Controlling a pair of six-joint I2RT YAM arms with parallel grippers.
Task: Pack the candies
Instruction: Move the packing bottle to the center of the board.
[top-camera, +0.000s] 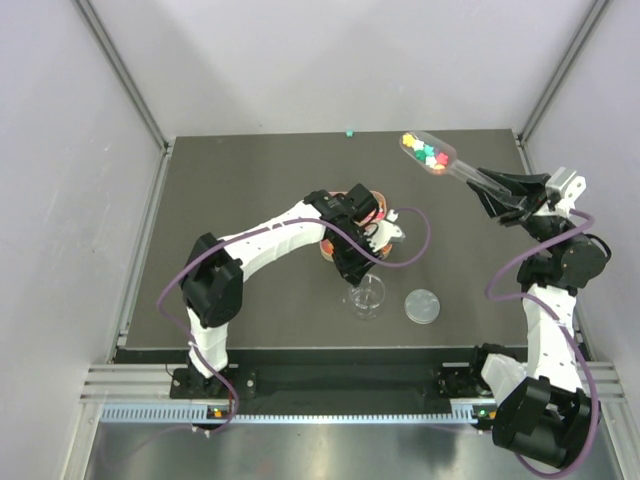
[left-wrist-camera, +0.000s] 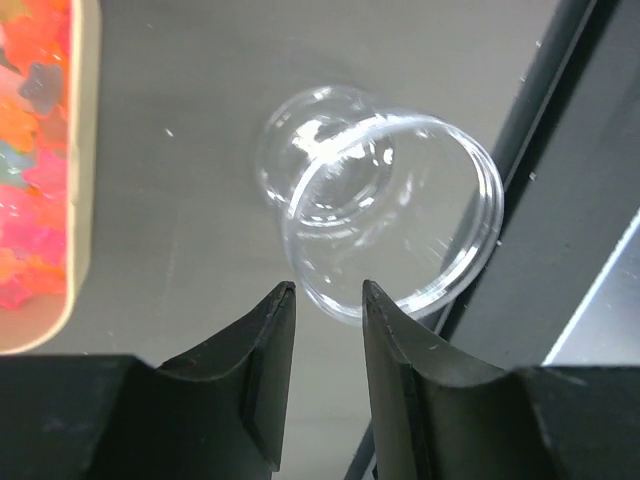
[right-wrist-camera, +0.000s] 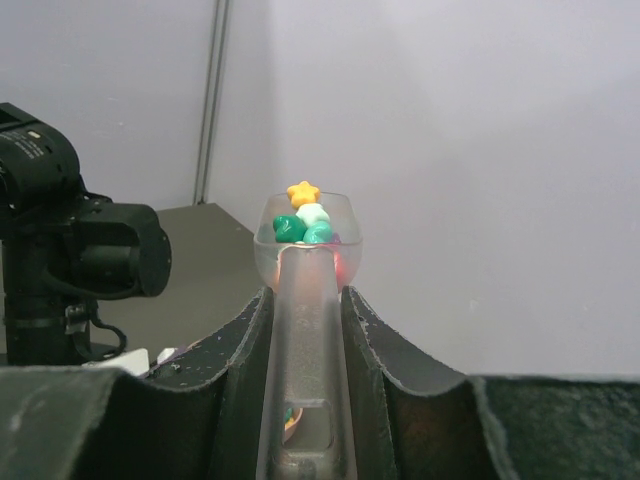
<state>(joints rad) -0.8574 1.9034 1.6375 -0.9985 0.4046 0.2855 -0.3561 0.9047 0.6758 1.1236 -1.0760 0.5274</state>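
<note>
Star-shaped candies (top-camera: 426, 152) in green, yellow, red and white fill the bowl of a clear scoop (right-wrist-camera: 305, 235), held high over the far right of the table. My right gripper (top-camera: 478, 180) is shut on the scoop's handle (right-wrist-camera: 305, 330). More orange, pink and red candies (left-wrist-camera: 30, 150) lie in a pale-rimmed bowl (top-camera: 366, 204), mostly hidden under my left arm. A clear round jar (top-camera: 367, 297) stands open and upright on the mat. My left gripper (left-wrist-camera: 328, 300) is partly open and closing, with the jar's rim (left-wrist-camera: 390, 210) between its fingers.
A clear round lid (top-camera: 423, 306) lies flat to the right of the jar. One green candy (top-camera: 349, 131) sits at the table's far edge. The mat's front edge (left-wrist-camera: 520, 140) runs close in front of the jar. A purple cable (top-camera: 415, 240) loops by the left wrist.
</note>
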